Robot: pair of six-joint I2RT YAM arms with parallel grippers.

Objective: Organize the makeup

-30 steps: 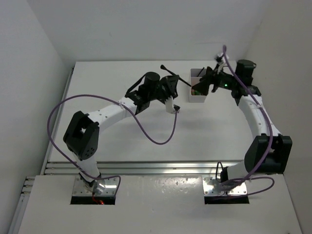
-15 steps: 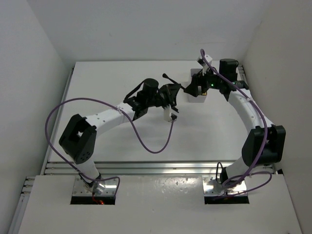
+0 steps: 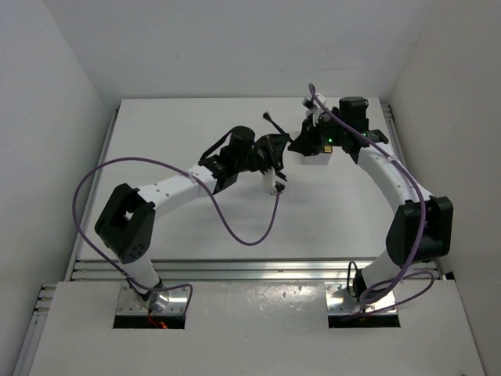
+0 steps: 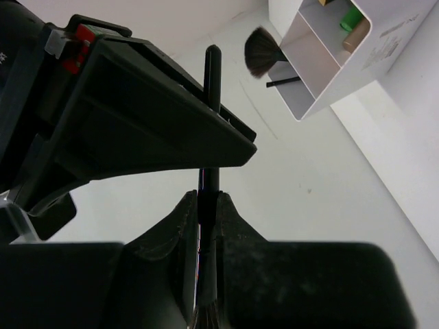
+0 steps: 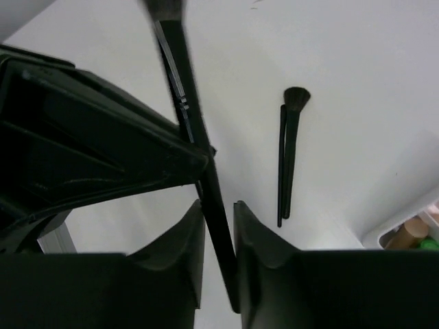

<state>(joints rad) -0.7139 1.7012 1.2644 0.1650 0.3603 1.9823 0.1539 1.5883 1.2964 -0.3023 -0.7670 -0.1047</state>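
Observation:
A thin black brush (image 4: 212, 103) is pinched between both grippers, above the table. My left gripper (image 4: 208, 205) is shut on it close to the bristles. My right gripper (image 5: 219, 233) is closed on its handle further along, and the two grippers sit almost nose to nose (image 3: 288, 147). One end of the brush (image 3: 270, 121) sticks out up-left in the top view. A fan-headed brush (image 4: 259, 53) lies flat on the table beside the white compartment box (image 4: 384, 41). A green tube (image 4: 354, 16) and a gold-brown tube (image 4: 351, 42) stand in the box.
The box (image 3: 317, 159) sits just right of the grippers, under the right wrist. The same flat-lying brush (image 5: 288, 157) shows in the right wrist view, past the jaws. The purple cable (image 3: 235, 223) loops over the table near the left arm. Walls close in on both sides.
My right gripper has swung left from over the box to meet the left gripper and has closed on the brush handle. The left gripper kept its grip and shifted slightly down in the top view.

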